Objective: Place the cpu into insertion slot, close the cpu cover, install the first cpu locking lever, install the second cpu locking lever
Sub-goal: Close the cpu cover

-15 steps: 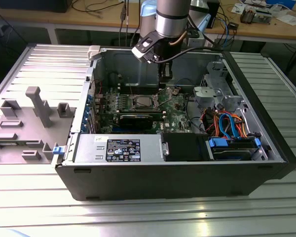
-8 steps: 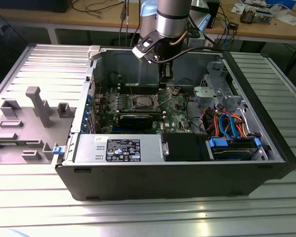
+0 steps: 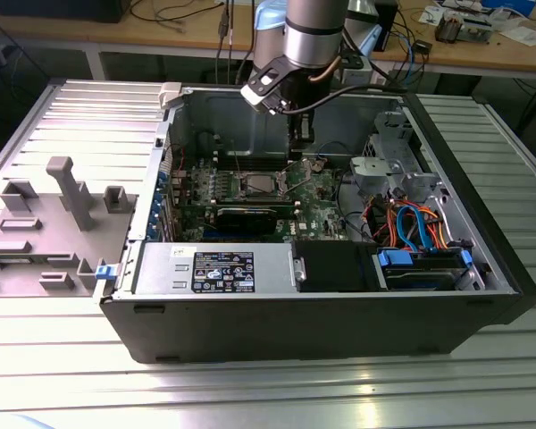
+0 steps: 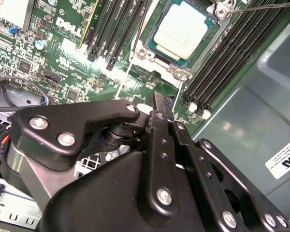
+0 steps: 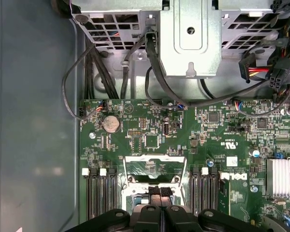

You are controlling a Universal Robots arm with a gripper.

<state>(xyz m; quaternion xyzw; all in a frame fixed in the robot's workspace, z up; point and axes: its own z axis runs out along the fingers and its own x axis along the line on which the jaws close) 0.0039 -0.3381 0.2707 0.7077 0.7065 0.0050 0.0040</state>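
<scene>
Black gripper (image 4: 159,100) hovers empty, fingers pressed together; cpu (image 4: 181,29) sits in the insertion slot (image 4: 166,58); cpu cover (image 5: 155,158) stands open.

A silver-grey cylindrical arm segment (image 3: 314,31) is recorded, with a white unit (image 3: 263,85) and a thin cable (image 3: 337,70) attached. The gripper (image 4: 159,99) is black; its linkage plates (image 4: 77,128) are fastened with silver round-headed screws (image 4: 164,195).

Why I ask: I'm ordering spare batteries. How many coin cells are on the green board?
1. The coin cell sits near a corner of the green board, by the black cables; the gripper may hide others.
</scene>
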